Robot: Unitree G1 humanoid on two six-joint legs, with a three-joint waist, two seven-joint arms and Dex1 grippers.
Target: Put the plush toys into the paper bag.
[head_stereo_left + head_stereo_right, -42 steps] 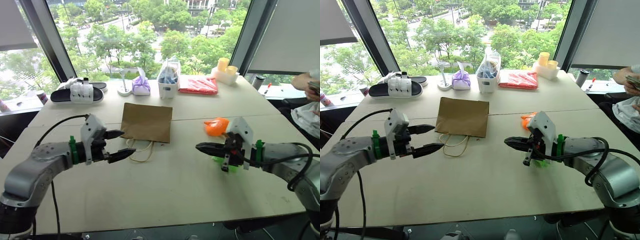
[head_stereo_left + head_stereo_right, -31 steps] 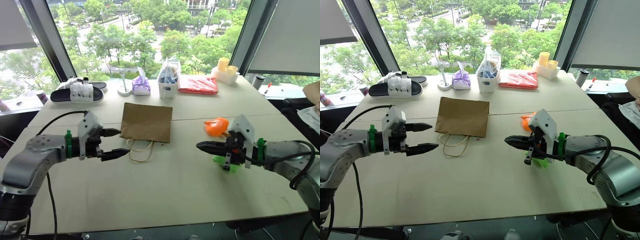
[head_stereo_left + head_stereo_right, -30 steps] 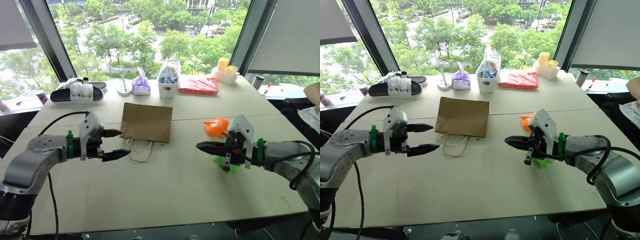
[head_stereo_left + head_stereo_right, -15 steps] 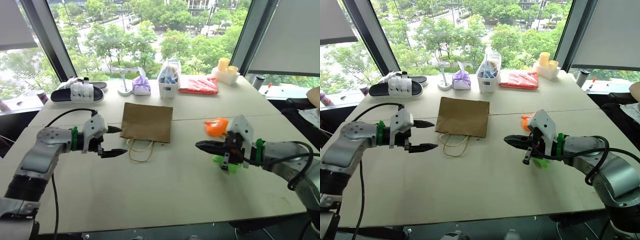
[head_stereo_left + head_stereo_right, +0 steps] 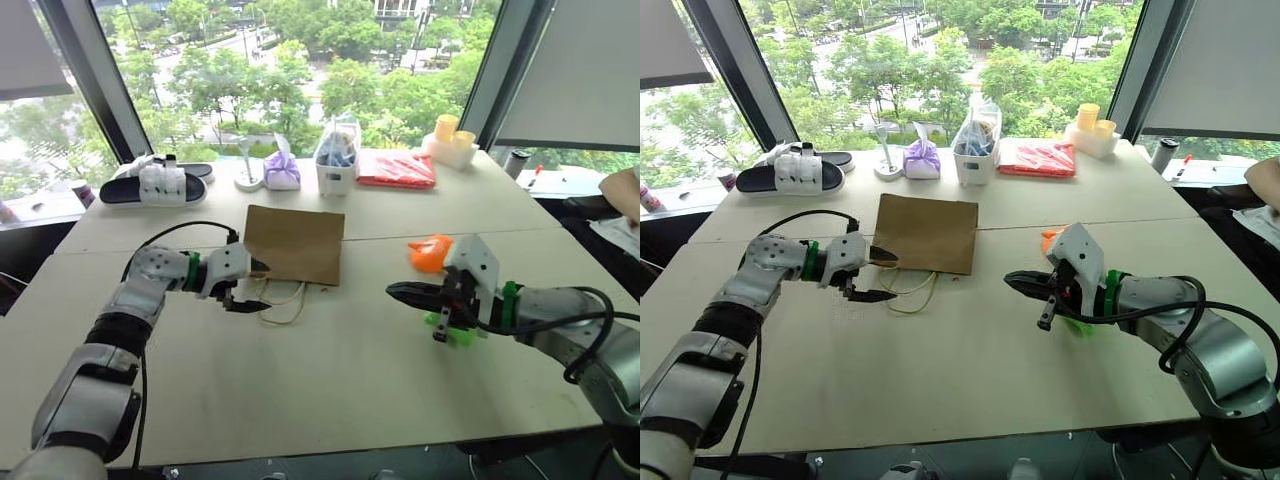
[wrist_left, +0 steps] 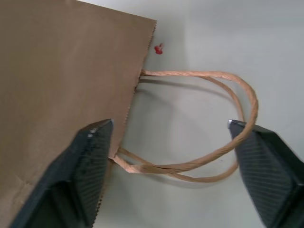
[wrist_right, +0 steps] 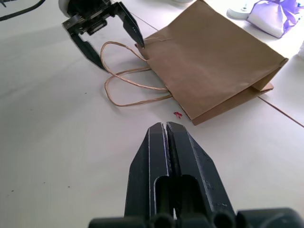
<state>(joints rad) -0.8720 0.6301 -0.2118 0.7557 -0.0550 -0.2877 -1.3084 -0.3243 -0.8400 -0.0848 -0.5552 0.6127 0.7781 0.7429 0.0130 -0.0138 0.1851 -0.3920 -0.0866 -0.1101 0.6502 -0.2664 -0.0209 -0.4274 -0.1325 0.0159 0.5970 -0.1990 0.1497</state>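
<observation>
The brown paper bag (image 5: 294,243) lies flat on the table, mouth towards me, its cord handles (image 6: 209,118) spread on the tabletop. My left gripper (image 5: 262,288) is open at the bag's mouth, one finger (image 6: 90,161) over the bag's edge and the other beyond the handle loops, gripping nothing. My right gripper (image 5: 392,291) hovers shut and empty at mid-right. The orange plush toy (image 5: 431,252) lies just behind it. The green plush toy (image 5: 452,328) is partly hidden under the right wrist.
Along the far side stand a purple cloth bundle (image 5: 282,172), a white bin (image 5: 337,160), a red flat packet (image 5: 397,170), yellow cups (image 5: 448,135) and sandals (image 5: 155,185). A person's arm (image 5: 622,190) shows at the right edge.
My left arm has reached forward and right to the bag's mouth, the wrist rolling so the fingers now straddle the handles. The right arm has stayed put.
</observation>
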